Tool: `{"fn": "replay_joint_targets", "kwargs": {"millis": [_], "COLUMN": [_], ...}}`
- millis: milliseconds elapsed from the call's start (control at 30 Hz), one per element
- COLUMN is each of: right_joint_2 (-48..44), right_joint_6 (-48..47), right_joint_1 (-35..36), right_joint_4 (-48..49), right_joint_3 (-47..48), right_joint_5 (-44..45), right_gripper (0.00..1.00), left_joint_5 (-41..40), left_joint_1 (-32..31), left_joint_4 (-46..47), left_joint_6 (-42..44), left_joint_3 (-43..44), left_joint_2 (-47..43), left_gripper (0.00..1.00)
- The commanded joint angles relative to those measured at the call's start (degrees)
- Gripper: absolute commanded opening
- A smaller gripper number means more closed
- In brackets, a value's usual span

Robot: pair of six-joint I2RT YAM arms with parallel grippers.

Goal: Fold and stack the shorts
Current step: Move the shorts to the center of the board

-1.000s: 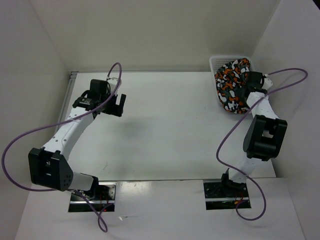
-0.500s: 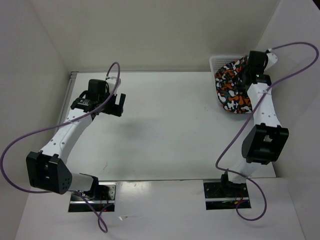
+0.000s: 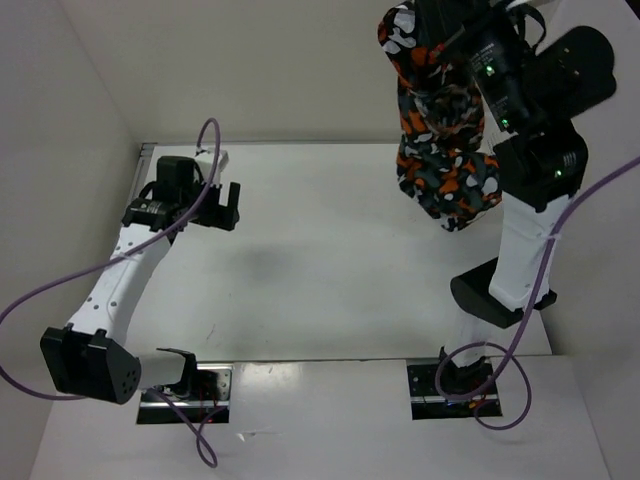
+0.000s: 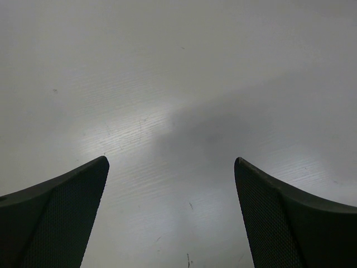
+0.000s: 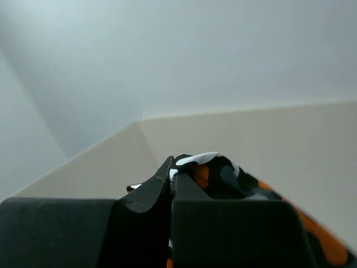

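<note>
No readable text, label or number seems visible anywhere.

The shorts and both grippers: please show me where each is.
shorts (image 3: pixel 440 150), top external view, middle of the hanging cloth.
left gripper (image 4: pixel 170 161), left wrist view, midway between open jaws.
right gripper (image 5: pixel 172 170), right wrist view, where shut jaws meet.

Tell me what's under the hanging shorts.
White table shows below the shorts, which hang from the right gripper. The far right corner behind them is covered; anything there cannot be seen.
</note>
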Motion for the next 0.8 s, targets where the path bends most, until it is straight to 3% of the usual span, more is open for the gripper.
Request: {"fn": "replay_joint_targets", "kwargs": {"millis": [0, 67, 167, 200, 233, 267, 400, 633, 767], "right_joint_2": [2.70, 5.69, 11.12, 12.55, 13.86, 15.01, 16.51, 8.97, 2.55], "right_joint_6": [0.03, 1.79, 1.27, 1.27, 1.27, 1.27, 1.27, 4.60, 7.50], "right_joint_1": [3.33, 3.85, 5.00, 5.52, 5.53, 5.53, 6.93, 8.42, 21.04], "right_joint_4": [-6.55, -9.37, -15.25, -16.92, -18.59, -21.30, -25.98, -32.22, -35.64], "right_joint_3": [8.26, 10.75, 12.49, 12.50, 12.50, 12.50, 12.50, 7.87, -1.28], "right_joint_5": [-5.10, -10.29, -7.95, -6.45, -4.96, -2.16, 8.98, 22.37, 42.21], "right_gripper": [0.00, 0.00, 0.01, 0.10, 0.27, 0.61, 0.91, 0.95, 0.84], "left_joint_5": [2.03, 3.69, 7.12, 8.09, 10.01, 10.90, 13.37, 16.45, 21.17], "left_joint_1": [4.06, 5.99, 9.60, 10.39, 11.62, 11.63, 12.42, 12.42, 11.90], "left_joint_4": [-1.65, -1.65, -1.65, -1.65, -1.65, -1.65, -2.17, -2.17, -0.77], "left_joint_6": [0.16, 0.16, 0.16, 0.16, 0.16, 0.16, 0.16, 0.16, 0.16], "left_joint_3": [5.27, 7.20, 10.27, 11.07, 11.69, 12.30, 13.10, 8.02, 3.27], "left_joint_2": [-3.95, -4.82, -5.36, -5.36, -5.36, -5.36, -5.36, -4.75, -4.75], "left_gripper": [1.00, 1.00, 1.00, 1.00, 1.00, 1.00, 1.00, 1.00, 1.00]}}
